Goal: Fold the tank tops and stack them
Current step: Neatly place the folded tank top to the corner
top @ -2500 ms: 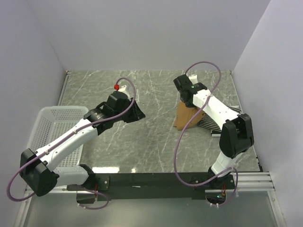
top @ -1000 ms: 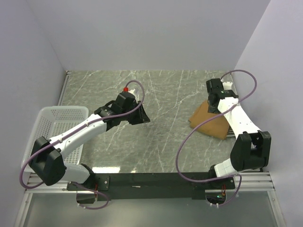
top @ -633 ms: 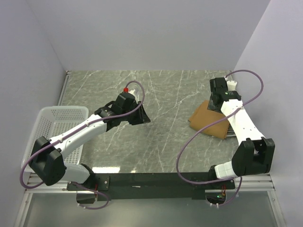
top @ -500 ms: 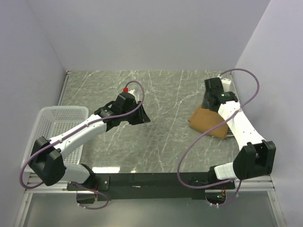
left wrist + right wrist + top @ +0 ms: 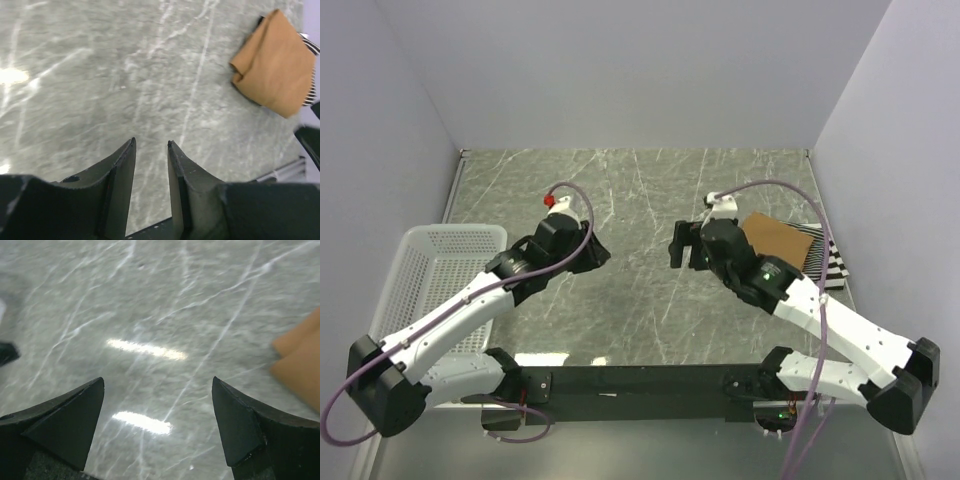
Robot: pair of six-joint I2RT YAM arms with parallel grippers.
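The folded tan top [image 5: 778,234] lies at the desk's [image 5: 650,190] 3 o'clock, resting on a striped top [image 5: 831,267] whose edge shows beneath. The right hand [image 5: 678,246] hovers at its 9 o'clock — spread wide, empty. Farther toward 9, the left hand [image 5: 151,146] hangs over bare desk — fingers slightly parted, pinching nothing.

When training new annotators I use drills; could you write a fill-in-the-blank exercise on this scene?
The white mesh basket sits at the table's ____ side.
The tan-brown top lies on the striped top, at the ____ side.
The right gripper's jaws stand wide ____.
The left gripper holds ____.
Missing words: left; right; open; nothing.
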